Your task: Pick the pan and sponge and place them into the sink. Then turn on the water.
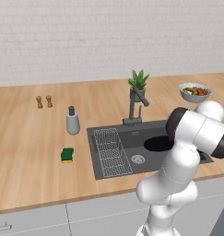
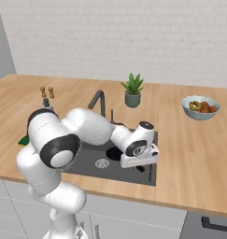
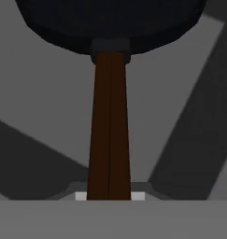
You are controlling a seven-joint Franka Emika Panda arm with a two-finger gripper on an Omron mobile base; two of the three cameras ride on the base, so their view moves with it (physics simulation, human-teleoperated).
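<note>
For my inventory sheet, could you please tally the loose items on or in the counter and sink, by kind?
Pan, in the sink, handle in the shut gripper: 1
Sponge: 1
Shakers: 2
Soap dispenser: 1
Potted plant: 1
Fruit bowl: 1
Total: 7

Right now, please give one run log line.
jaws: shut on pan handle | pan: in sink | sponge: on counter, left of sink | water: off
</note>
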